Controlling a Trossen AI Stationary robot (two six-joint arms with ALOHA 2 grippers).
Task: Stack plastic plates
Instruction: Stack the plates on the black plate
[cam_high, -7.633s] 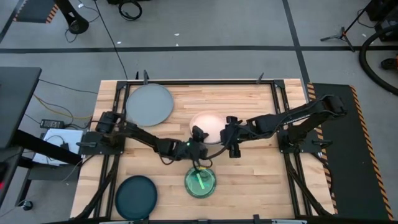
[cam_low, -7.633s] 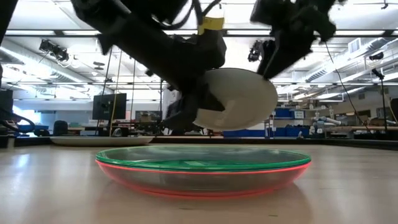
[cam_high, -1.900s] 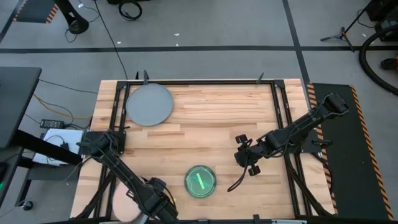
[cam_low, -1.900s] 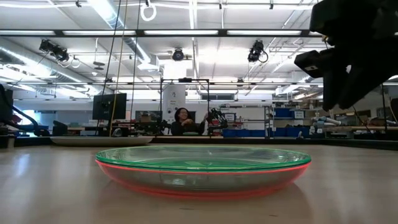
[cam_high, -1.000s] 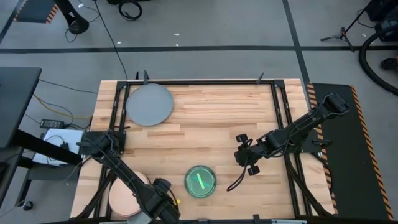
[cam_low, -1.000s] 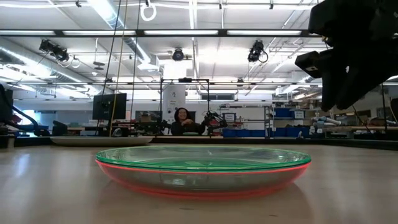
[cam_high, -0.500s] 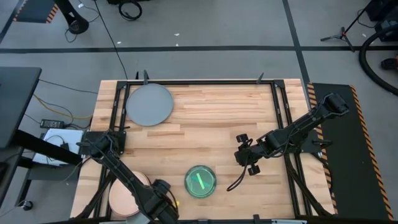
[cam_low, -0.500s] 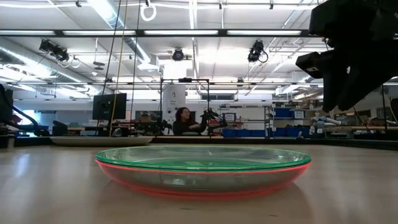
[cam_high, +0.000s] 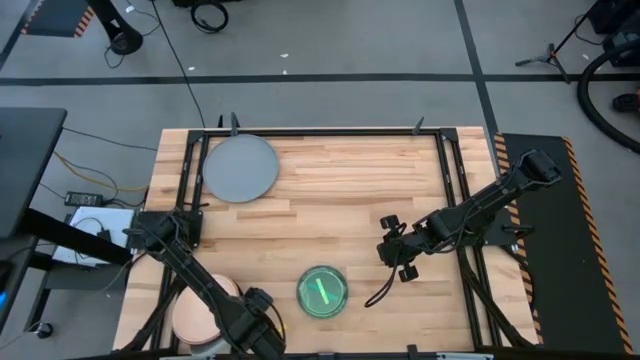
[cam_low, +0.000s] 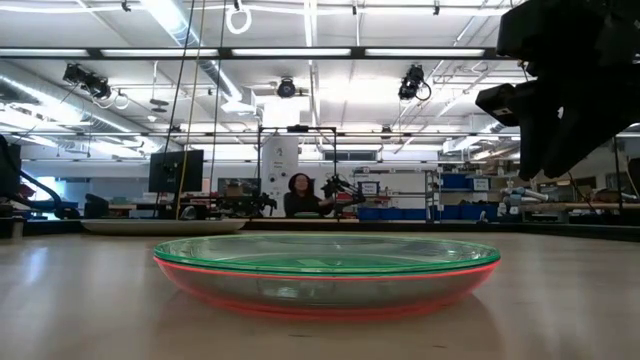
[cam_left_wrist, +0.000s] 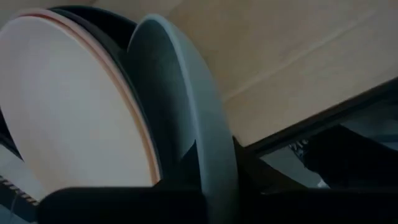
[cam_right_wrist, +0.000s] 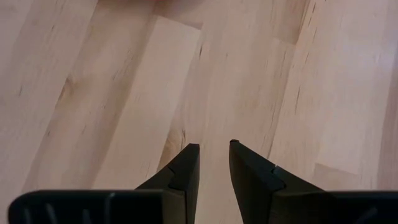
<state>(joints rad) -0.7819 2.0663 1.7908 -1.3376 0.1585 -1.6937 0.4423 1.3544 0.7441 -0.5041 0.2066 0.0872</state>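
Note:
At the near-left corner a peach plate lies on top of a pile. The left wrist view shows it over a black plate and a pale grey-blue plate. My left gripper stands over the pile's right rim, pointing down. A translucent green plate rests nested in a red one near the front middle. A large grey plate lies flat at the far left. My right gripper hangs above bare wood right of the green plate, open and empty.
Black frame rails run along the table's sides, and one passes close beside the pile. A thin dark cable hangs in a loop from my right gripper above the wood. The table's middle and far right are bare wood. A person sits in the room behind.
About two seconds ago the peach plate showed narrow and tipped at the near-left corner. Since then it has come to lie flat and round on the pile. Over the last second both arms have kept their places.

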